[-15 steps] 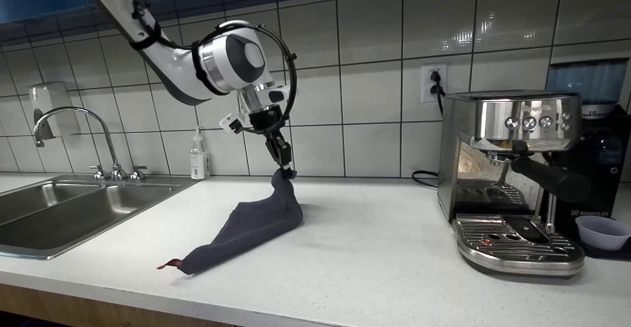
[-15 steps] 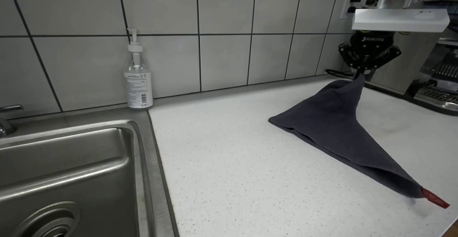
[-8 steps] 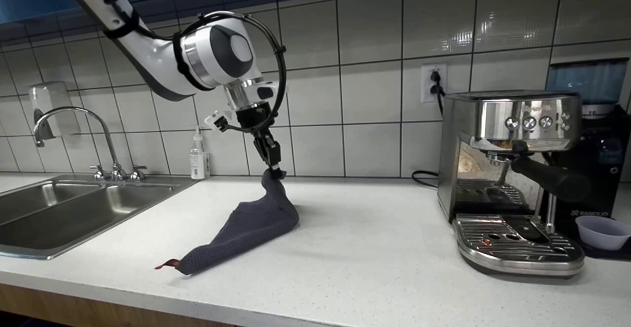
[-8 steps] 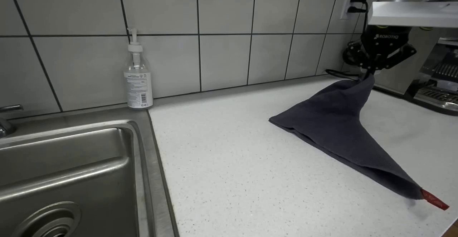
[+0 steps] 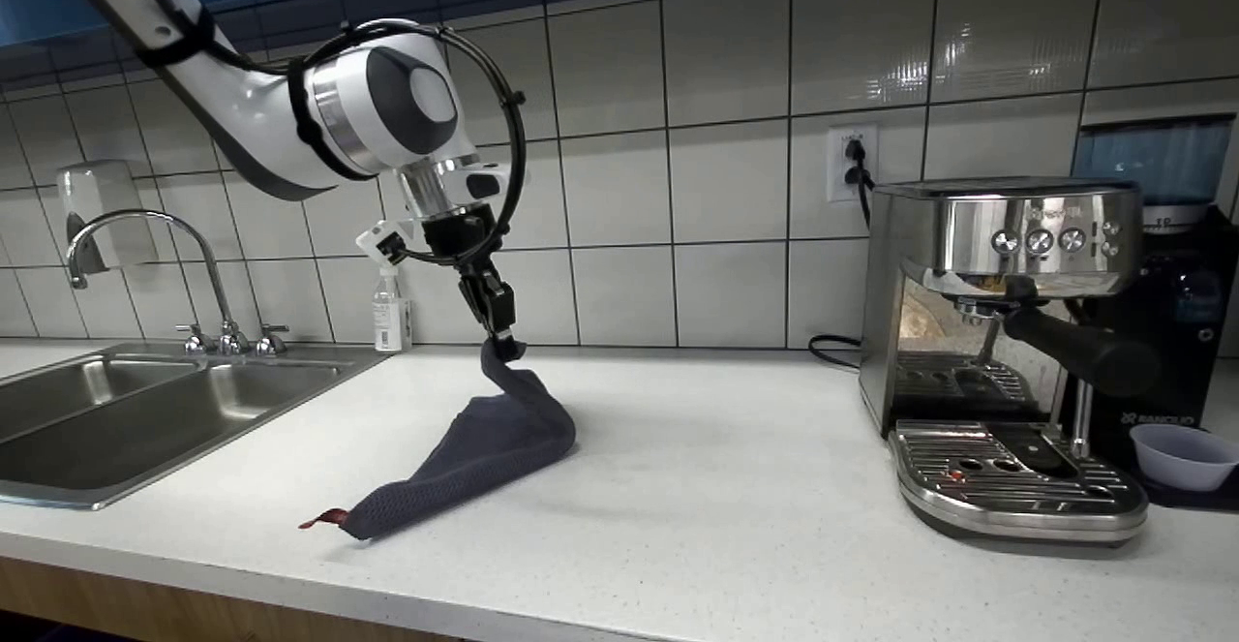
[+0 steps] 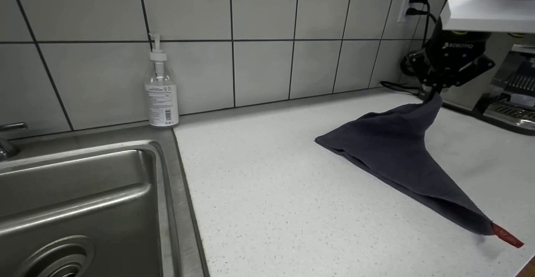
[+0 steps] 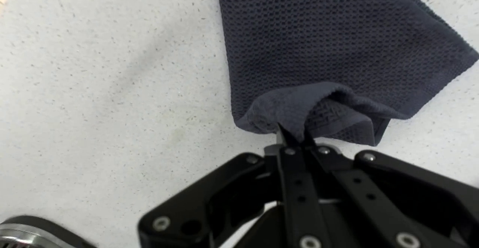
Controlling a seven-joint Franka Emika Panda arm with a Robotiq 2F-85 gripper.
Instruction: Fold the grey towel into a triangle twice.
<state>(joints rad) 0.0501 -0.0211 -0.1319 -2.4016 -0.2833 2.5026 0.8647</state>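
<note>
The grey towel (image 5: pixel 465 458) is laid on the worktop (image 5: pixel 716 487), one corner held above it, pinched in the gripper (image 7: pixel 295 134); the fingertips (image 7: pixel 287 138) are partly hidden by the gathered towel, which is cut off by the upper edge of the wrist view. In an exterior view the espresso machine (image 6: pixel 515 108) is partly covered by the gripper; it is also cropped at the right.

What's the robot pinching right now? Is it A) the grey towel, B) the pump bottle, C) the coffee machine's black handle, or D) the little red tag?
A: the wrist view shows the gripper shut on a bit of the grey towel.
</note>
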